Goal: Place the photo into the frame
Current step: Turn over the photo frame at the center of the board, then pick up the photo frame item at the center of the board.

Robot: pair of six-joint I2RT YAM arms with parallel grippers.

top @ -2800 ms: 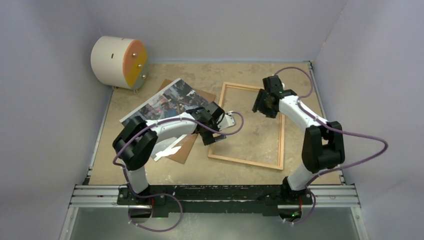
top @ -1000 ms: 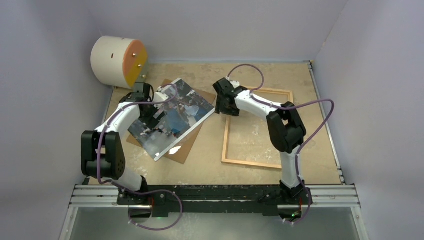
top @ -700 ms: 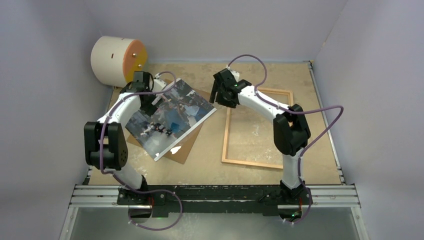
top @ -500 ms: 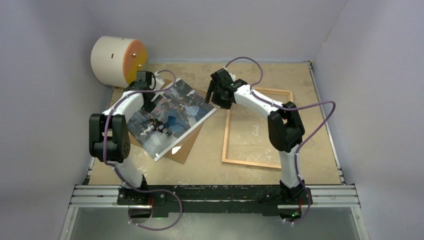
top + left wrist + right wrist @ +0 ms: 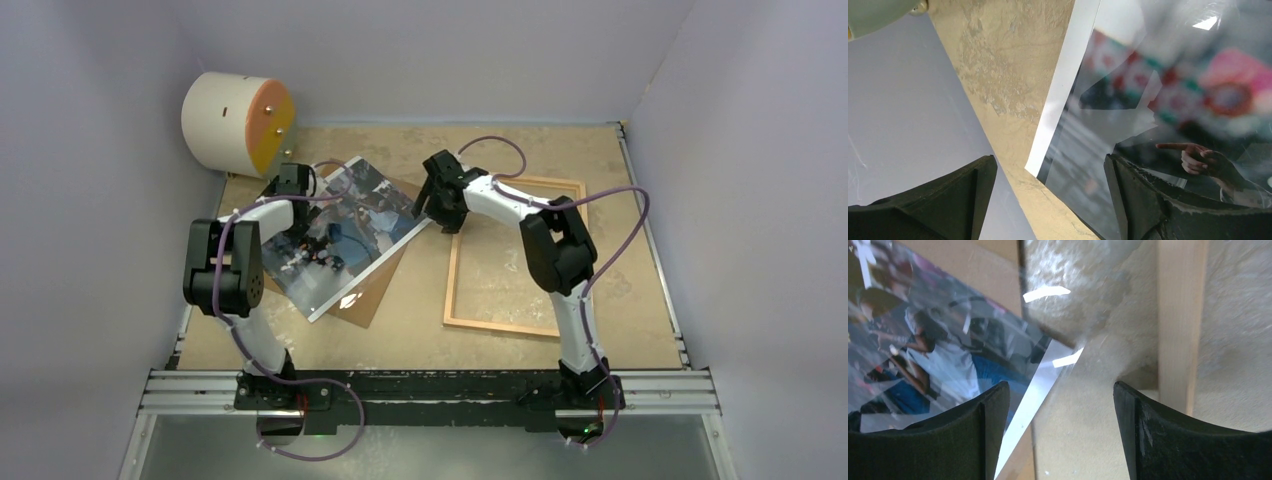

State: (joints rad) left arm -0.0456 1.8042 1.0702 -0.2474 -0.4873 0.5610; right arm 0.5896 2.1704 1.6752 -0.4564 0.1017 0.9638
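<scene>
Top external | photo [image 5: 345, 235] face-up on brown backing sheet [image 5: 372, 296], just left of frame [image 5: 500, 327] | left gripper [image 5: 291, 184] jaws spread astride photo's far-left corner | right gripper [image 5: 436, 206] jaws spread astride its right corner, beside frame | neither gripping

Both arms stretched far forward, left tool [image 5: 1050, 159] and right tool [image 5: 1061, 386] low, jaws wide apart.
</scene>
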